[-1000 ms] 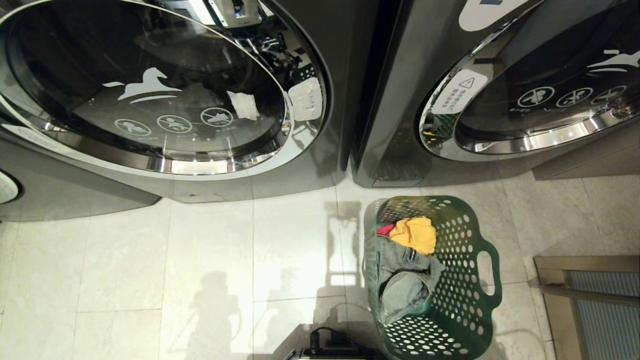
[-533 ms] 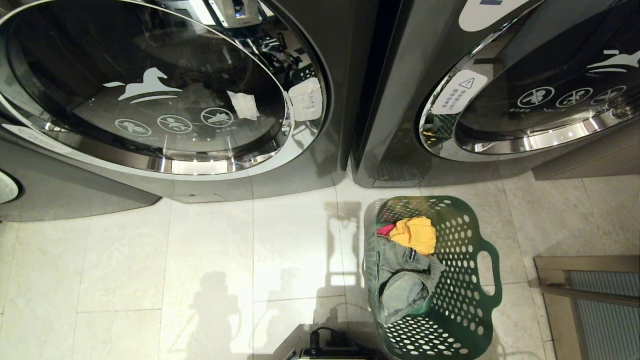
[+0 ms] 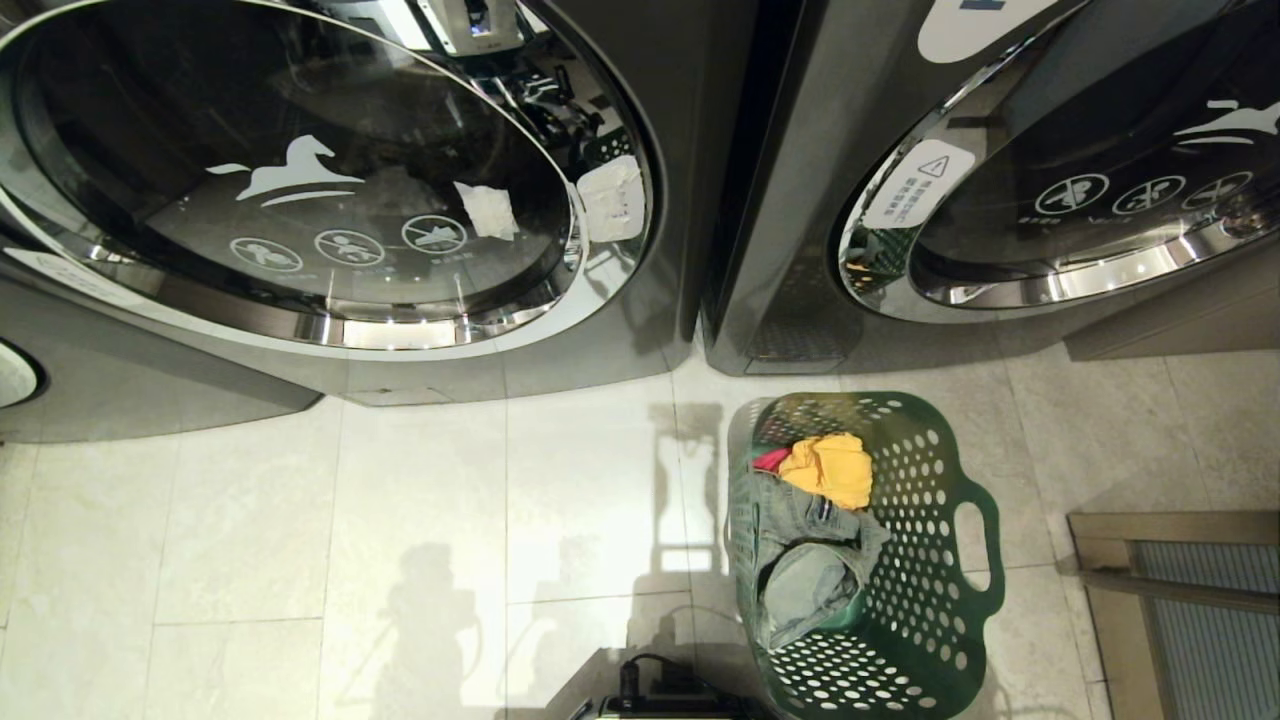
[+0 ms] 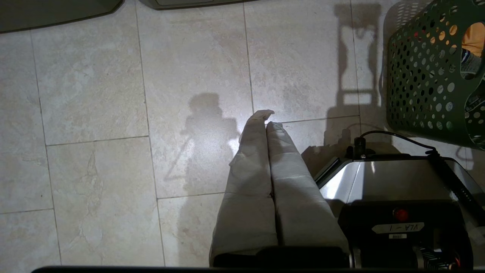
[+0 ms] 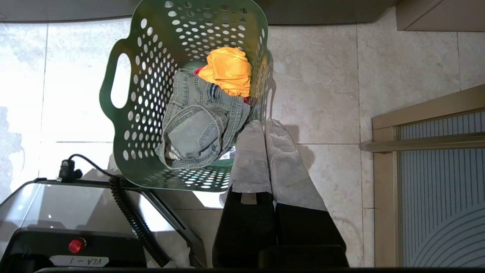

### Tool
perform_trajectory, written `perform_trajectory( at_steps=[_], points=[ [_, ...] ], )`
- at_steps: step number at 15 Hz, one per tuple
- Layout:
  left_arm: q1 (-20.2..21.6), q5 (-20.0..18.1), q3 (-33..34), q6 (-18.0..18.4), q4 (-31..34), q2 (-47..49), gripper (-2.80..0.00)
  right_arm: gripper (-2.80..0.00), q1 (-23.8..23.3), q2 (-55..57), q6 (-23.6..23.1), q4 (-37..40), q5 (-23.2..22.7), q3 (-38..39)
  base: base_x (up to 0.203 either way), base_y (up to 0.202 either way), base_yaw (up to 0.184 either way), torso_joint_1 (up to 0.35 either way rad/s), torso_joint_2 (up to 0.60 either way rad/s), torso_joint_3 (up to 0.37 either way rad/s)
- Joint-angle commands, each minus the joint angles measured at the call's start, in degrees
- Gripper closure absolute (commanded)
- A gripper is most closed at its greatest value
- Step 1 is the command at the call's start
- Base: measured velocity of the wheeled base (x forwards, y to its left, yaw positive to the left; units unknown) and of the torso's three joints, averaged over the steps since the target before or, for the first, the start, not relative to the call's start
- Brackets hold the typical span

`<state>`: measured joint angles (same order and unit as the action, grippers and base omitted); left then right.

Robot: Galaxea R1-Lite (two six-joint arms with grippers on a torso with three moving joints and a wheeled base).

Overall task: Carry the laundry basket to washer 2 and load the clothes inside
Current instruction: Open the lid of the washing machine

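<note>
Head view: the laundry basket (image 3: 880,560) stands on the tiled floor (image 3: 300,540) just in front of the right-hand washer (image 3: 1000,180), whose round door (image 3: 1080,200) is shut; a like washer (image 3: 330,180) stands to its left. No numeral is legible, so which machine is number 2 cannot be told here. The clothes (image 3: 815,530) lie inside the basket: jeans, a yellow cloth, a sliver of red. Neither arm shows.

Left wrist view: the left gripper (image 4: 265,119) hangs over bare tile beside the robot's base (image 4: 398,197), fingers pressed together and empty, apparently parked well clear of the basket (image 4: 428,76).

Right wrist view: the right gripper (image 5: 265,127) hovers at the basket's (image 5: 182,94) near rim, fingers pressed together, holding nothing. It must likely spread before taking a handle (image 5: 119,81). A coiled cable (image 5: 125,201) and a framed, ribbed panel lie close by.
</note>
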<state>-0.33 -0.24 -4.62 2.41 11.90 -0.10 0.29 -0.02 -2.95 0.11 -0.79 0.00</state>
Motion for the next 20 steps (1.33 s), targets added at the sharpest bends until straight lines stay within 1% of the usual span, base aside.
perform_trajectory(
  at_steps=[1, 7, 20],
  points=[
    [0.0, -0.1, 0.0, 0.1, 0.1, 0.2, 0.0, 0.0, 0.0, 0.1, 0.0, 0.1, 0.2, 0.0, 0.0, 0.0, 0.0, 0.0, 0.0, 0.0],
    [0.0, -0.1, 0.0, 0.0, 0.1, 0.2, 0.0, 0.0, 0.0, 0.1, -0.4, 0.0, 0.0, 0.0, 0.0, 0.0, 0.0, 0.001, 0.0, 0.036],
    [0.0, 0.0, 0.0, -0.2, 0.1, 0.2, 0.0, 0.0, 0.0, 0.1, -0.2, 0.1, 0.0, 0.0, 0.0, 0.0, 0.0, 0.002, 0.01, 0.197]
  ],
)
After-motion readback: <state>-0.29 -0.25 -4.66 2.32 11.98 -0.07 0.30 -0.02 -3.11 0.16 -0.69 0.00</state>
